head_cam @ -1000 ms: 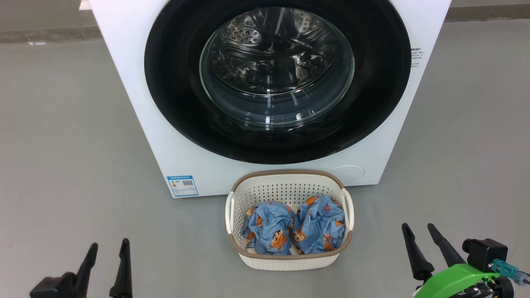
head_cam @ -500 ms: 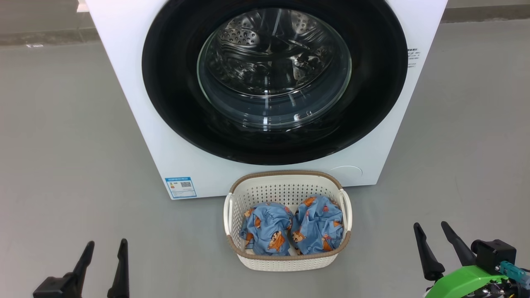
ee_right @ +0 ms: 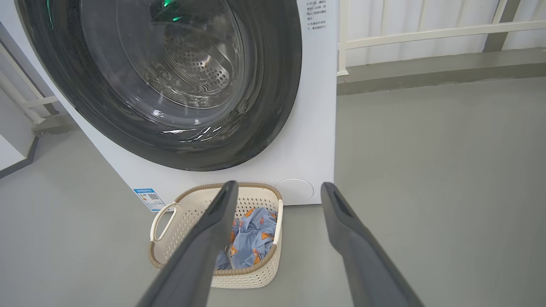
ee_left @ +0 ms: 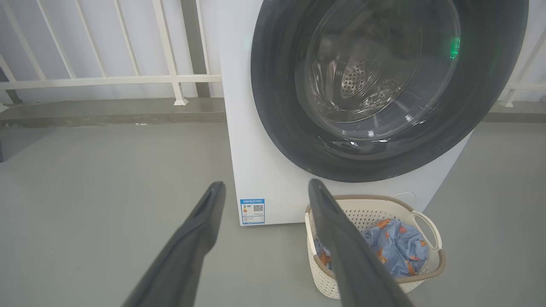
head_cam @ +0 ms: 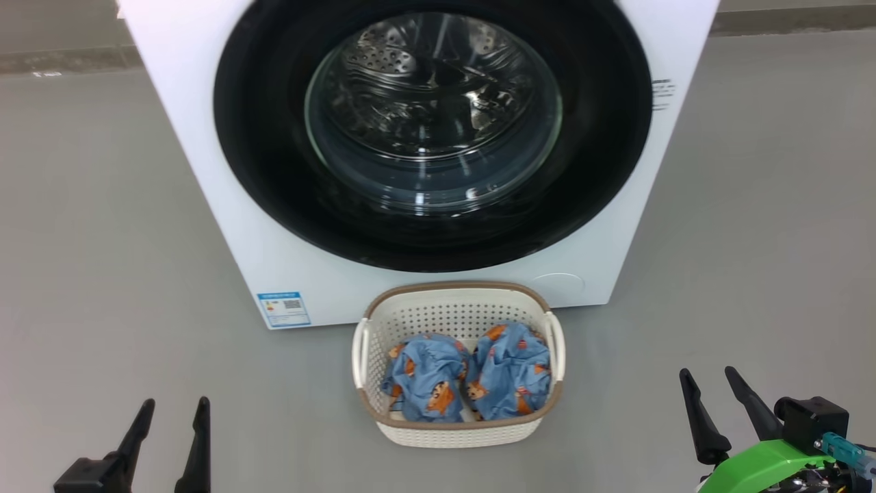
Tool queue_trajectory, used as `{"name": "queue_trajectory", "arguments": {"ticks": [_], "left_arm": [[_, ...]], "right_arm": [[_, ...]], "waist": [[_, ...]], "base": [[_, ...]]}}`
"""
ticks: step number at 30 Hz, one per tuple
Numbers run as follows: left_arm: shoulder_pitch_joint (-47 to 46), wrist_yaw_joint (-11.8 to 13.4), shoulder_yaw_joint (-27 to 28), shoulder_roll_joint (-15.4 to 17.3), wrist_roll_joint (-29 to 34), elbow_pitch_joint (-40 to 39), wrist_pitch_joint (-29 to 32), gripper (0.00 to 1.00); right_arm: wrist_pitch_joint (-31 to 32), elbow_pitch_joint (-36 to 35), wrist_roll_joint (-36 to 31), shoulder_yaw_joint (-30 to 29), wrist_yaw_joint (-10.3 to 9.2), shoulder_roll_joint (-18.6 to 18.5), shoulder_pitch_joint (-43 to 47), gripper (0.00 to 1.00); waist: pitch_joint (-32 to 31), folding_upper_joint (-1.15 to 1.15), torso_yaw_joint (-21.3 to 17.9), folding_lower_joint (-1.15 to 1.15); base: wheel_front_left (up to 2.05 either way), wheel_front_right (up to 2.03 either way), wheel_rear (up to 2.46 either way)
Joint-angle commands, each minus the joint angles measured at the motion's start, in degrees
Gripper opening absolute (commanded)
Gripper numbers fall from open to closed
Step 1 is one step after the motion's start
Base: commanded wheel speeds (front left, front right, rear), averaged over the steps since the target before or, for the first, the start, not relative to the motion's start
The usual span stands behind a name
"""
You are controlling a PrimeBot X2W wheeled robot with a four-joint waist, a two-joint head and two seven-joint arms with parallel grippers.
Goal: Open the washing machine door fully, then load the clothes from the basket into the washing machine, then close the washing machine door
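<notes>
The washing machine (head_cam: pixel 205 171) stands straight ahead on the floor, white and front-loading. The washing machine door (head_cam: pixel 260 137) is shut against its front; steel drum shows through the glass. The basket (head_cam: pixel 455 287) sits on the floor just before the machine, holding the clothes as two light-blue printed bundles (head_cam: pixel 424 385) (head_cam: pixel 510 380). My left gripper (head_cam: pixel 174 404) is open at lower left, well left of the basket. My right gripper (head_cam: pixel 707 373) is open at lower right, apart from the basket. Both hold nothing. The left wrist view has the open left gripper (ee_left: pixel 266 183), basket (ee_left: pixel 371 198) and door (ee_left: pixel 277 106).
Grey floor (head_cam: pixel 102 239) spreads on both sides of the machine. A white railing (ee_left: pixel 106 79) on a low concrete kerb runs behind it, and the railing (ee_right: pixel 426 32) continues to the right. A small blue label (head_cam: pixel 283 309) marks the machine's lower left front.
The whole head picture has slid a little to the left, so the camera has turned. My right gripper sits slightly further right in the picture. Both grippers stay open; basket and door are unmoved.
</notes>
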Motion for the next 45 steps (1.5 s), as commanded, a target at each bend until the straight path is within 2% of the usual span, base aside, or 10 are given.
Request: {"name": "queue_trajectory", "arguments": {"ticks": [1, 21, 36, 37, 38, 39, 40, 45], "left_arm": [[-1.9, -0.1, 2.3, 0.9, 0.5, -1.0, -0.8, 1.00], [-2.8, -0.1, 2.1, 0.4, -0.5, -1.6, -0.8, 1.00], [-2.4, -0.1, 1.0, 0.1, -1.4, -2.0, -0.8, 1.00], [-2.2, -0.1, 0.9, -0.1, -1.5, -1.9, -0.8, 1.00], [-2.1, -0.1, 0.6, -0.2, -1.7, -1.9, -0.8, 1.00], [-2.0, -0.1, 0.4, -0.4, -1.8, -1.8, -0.8, 1.00], [-1.9, -0.1, 0.2, -0.6, -2.0, -1.8, -0.8, 1.00], [-1.4, -0.1, -0.6, -1.6, -2.7, -1.9, -0.8, 1.00]], "right_arm": [[-0.8, -1.5, -0.3, 0.9, 0.09, -0.8, -0.5, 1.00], [-0.8, -1.5, -0.2, 1.8, 0.09, -0.3, -0.9, 1.00], [-0.8, -1.3, 0.5, 1.7, 0.09, 0.4, -1.2, 1.00], [-0.8, -1.4, 1.1, 1.9, 0.09, 0.7, -1.4, 0.91], [-0.8, -1.3, 2.2, 2.2, 0.09, 1.1, -1.6, 0.43], [-0.8, -1.3, 3.5, 2.4, 0.09, 1.4, -1.9, 0.19], [-0.8, -1.5, 4.5, 2.7, 0.09, 1.5, -2.3, 0.00], [-0.8, -2.6, 12.0, 4.1, 0.09, 2.5, -5.5, 0.00]], "waist": [[0.0, 0.00, 0.0, 0.00], [0.5, 0.00, -0.5, 0.00], [0.4, 0.00, -0.5, 0.00], [0.4, 0.00, -0.4, 0.00], [0.4, 0.00, -0.4, 0.00], [0.5, 0.00, -0.4, 0.00], [0.5, 0.00, -0.4, 0.00], [0.9, 0.00, -0.3, 0.00]], "base": [[0.96, 0.93, -1.90], [1.23, 0.90, -2.12], [0.18, 0.12, -0.30], [0.00, 0.00, 0.00], [0.00, 0.00, 0.00], [0.00, 0.00, 0.00], [0.00, 0.00, 0.00], [0.00, 0.00, 0.00]]}}
